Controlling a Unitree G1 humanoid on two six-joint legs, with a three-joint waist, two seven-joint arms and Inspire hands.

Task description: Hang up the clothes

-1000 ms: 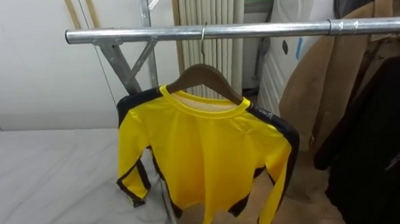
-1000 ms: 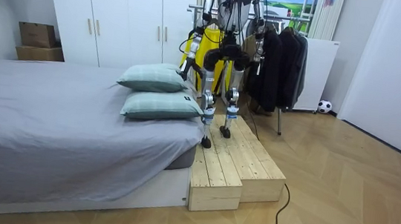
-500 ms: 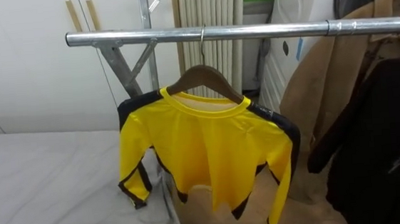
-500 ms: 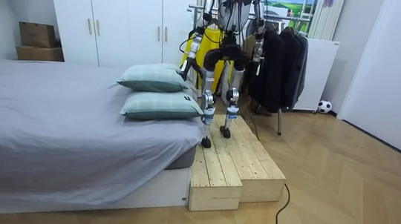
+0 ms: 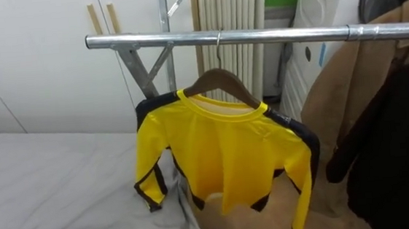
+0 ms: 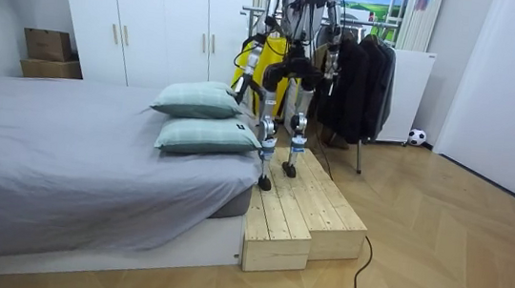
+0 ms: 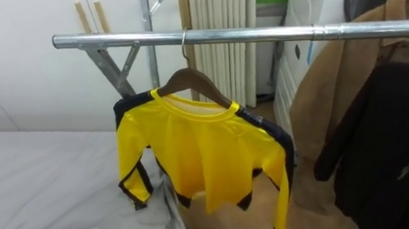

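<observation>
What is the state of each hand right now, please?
Left hand: cannot be told, too small in the room view.
Right hand: cannot be told either.

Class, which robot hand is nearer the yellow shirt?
Left. The left hand hangs low beside the shirt; the right hand hangs by the dark coats.
</observation>
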